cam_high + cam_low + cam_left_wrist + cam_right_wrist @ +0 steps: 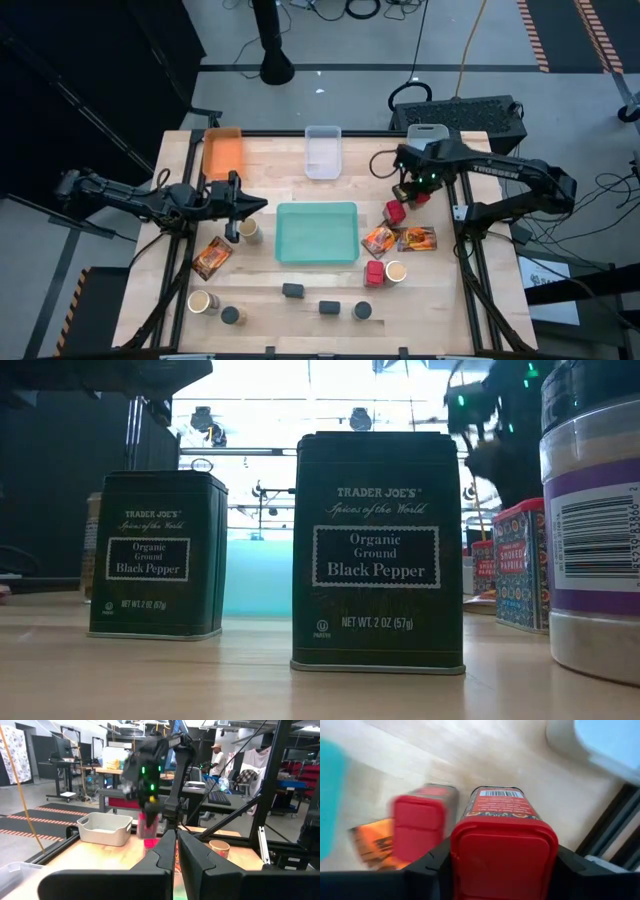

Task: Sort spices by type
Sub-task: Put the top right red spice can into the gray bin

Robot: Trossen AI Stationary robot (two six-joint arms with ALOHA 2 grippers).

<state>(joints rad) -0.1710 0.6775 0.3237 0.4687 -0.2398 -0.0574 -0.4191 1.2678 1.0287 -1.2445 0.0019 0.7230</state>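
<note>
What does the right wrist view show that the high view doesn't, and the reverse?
Only the right wrist view: the barcode on the red tin clamped between the right pincer's fingers. Only the high view: the whole table, the whole teal tray, all the bins, and the left pincer shut, waiting beside a tan jar. Both: a second red tin beside orange packets.

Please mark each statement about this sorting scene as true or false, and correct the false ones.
1. The right gripper is shut on a red spice tin. True.
2. The teal tray holds several spices. False: nothing lies in it.
3. The left gripper is open wide. False: it is shut and holds nothing.
4. Two black pepper tins stand upright in the low view. True.
5. The orange bin sits at the table's far left corner. True.
</note>
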